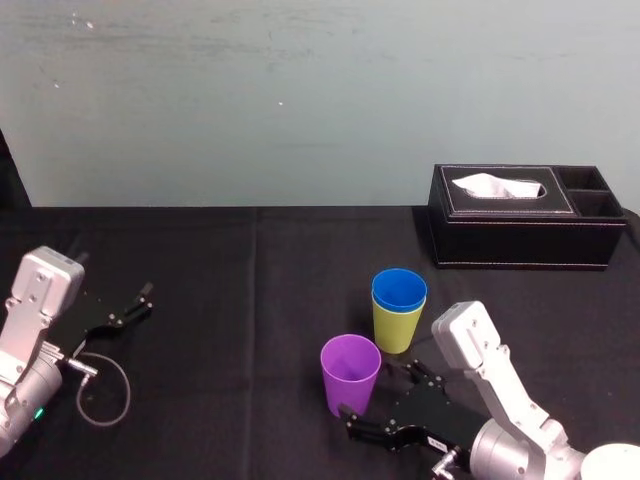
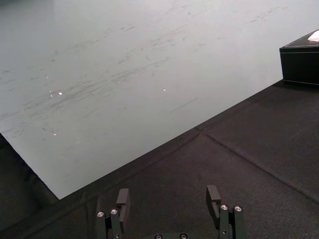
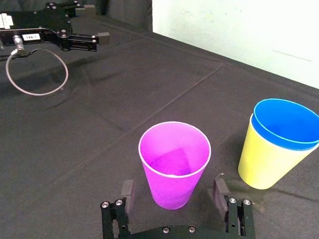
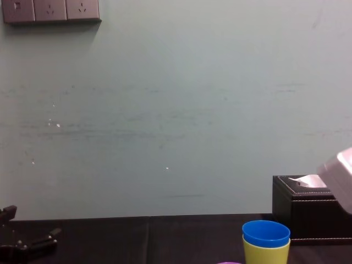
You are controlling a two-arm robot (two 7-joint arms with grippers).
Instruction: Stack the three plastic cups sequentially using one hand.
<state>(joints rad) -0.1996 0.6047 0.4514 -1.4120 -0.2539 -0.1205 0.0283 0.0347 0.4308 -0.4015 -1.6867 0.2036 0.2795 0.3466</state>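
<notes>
Nearest the robot, the right claw [image 3: 173, 190] lies low over the black-clothed table [image 1: 250, 300], its black fingers [image 3: 127, 191] spread wide. The purple cup [image 3: 174, 164] stands upright and mouth-up between them, with a gap on either side of its lower wall, so nothing is pinched. On the robot's left, well apart from the cups, the left claw [image 1: 135, 305] is held above the table, likewise spread and holding nothing, with a loop of grey cable [image 1: 105, 390] beside its arm. Just beyond the purple cup, slightly to the robot's right and not touching it, the blue cup [image 1: 399, 290] sits nested inside the yellow-green cup [image 1: 397, 330]. Both are upright, and the blue rim stands proud of the yellow-green one. Farther back on the right stands a black tissue box [image 1: 520, 215] with a white tissue [image 1: 497, 186] protruding from its top slot. A pale wall [image 1: 300, 100] closes the far edge of the table.
</notes>
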